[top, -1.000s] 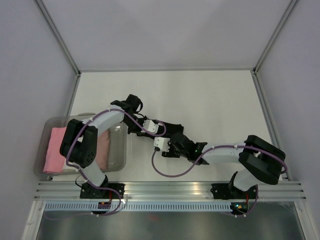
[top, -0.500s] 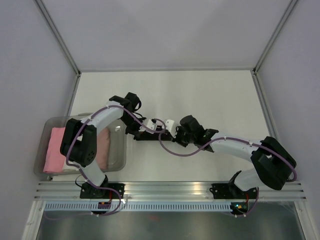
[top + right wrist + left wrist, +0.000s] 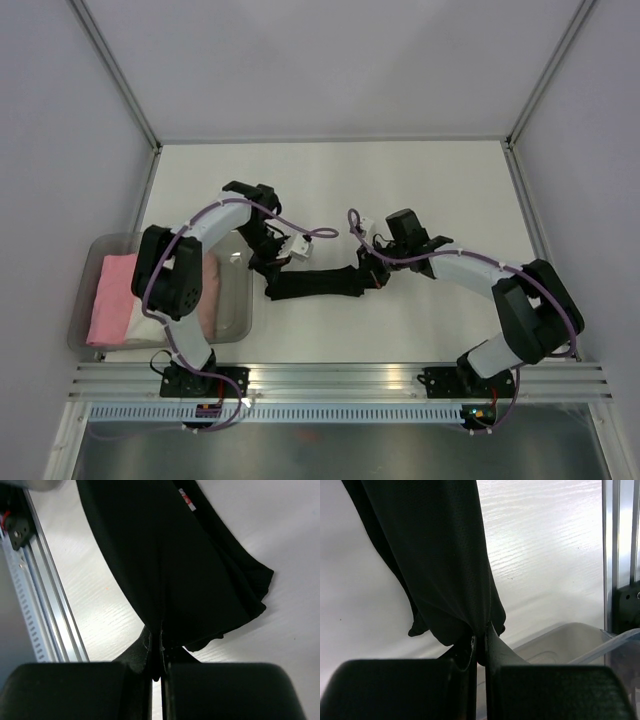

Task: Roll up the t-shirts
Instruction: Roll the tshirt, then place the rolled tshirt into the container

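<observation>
Black t-shirt: bunched into a long dark band, stretched left-right between both grippers, over the near-middle of the table, just right of the bin.
Shirt, L wrist view: cloth fans out from the pinch pt, loose edge curling at the lower left, shadow on the white tabletop under it.
Shirt, R wrist view: cloth spreads away from the fingers, folds gathered twd the pinch; small neck label w/ red marks shows near the top edge.
Contact w/ table: can't tell if the mid-part of the band touches the top or hangs just off it.
L gripper: at the band's left end, next to the bin's right wall; jaws pressed tight together on a fold of the shirt.
R gripper: at the band's right end; jaws clamped narrow on shirt fabric too.
Clear plastic bin: left side of table, near edge; its rim also shows in the L wrist view.
In the bin: pink roll along the left side, peach roll at the right, partly hidden by the L arm.
Alu rail: runs along the near table edge, arm bases bolted on it.
</observation>
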`<action>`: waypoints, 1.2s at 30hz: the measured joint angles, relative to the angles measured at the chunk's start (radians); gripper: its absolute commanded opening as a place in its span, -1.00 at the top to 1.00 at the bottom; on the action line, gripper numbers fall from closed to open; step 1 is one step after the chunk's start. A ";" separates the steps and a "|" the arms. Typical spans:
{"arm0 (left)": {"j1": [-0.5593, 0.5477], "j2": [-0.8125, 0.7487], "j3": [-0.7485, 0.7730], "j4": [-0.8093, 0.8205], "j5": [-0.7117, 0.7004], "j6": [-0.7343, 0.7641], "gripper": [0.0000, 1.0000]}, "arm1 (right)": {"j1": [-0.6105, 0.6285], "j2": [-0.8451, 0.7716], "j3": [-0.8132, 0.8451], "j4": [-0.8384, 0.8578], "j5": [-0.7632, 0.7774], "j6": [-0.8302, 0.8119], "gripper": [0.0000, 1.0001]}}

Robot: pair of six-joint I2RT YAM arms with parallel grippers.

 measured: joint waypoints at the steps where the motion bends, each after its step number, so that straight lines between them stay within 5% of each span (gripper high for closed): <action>1: 0.003 0.024 0.014 -0.007 0.005 -0.001 0.91 | -0.018 0.015 0.000 0.007 -0.019 0.024 0.99; 4: 0.015 0.090 0.056 -0.010 0.017 -0.021 0.74 | -0.072 0.091 0.022 0.016 -0.072 0.102 0.99; 5: 0.018 0.108 0.071 -0.006 0.017 -0.030 0.46 | -0.084 0.122 0.039 0.015 -0.088 0.124 1.00; 8: 0.024 0.133 0.100 0.006 0.012 -0.070 0.11 | -0.107 0.204 0.093 0.010 -0.113 0.172 0.99; 17: 0.035 0.110 0.173 0.023 0.024 -0.124 -0.48 | -0.144 0.305 0.148 -0.034 -0.171 0.247 0.99; 29: -0.140 0.094 0.283 0.238 0.049 -0.438 -0.50 | -0.156 0.324 0.175 -0.051 -0.189 0.273 0.99; 36: -0.166 0.143 0.215 0.367 0.070 -0.543 -0.27 | -0.163 0.328 0.175 -0.057 -0.189 0.289 0.99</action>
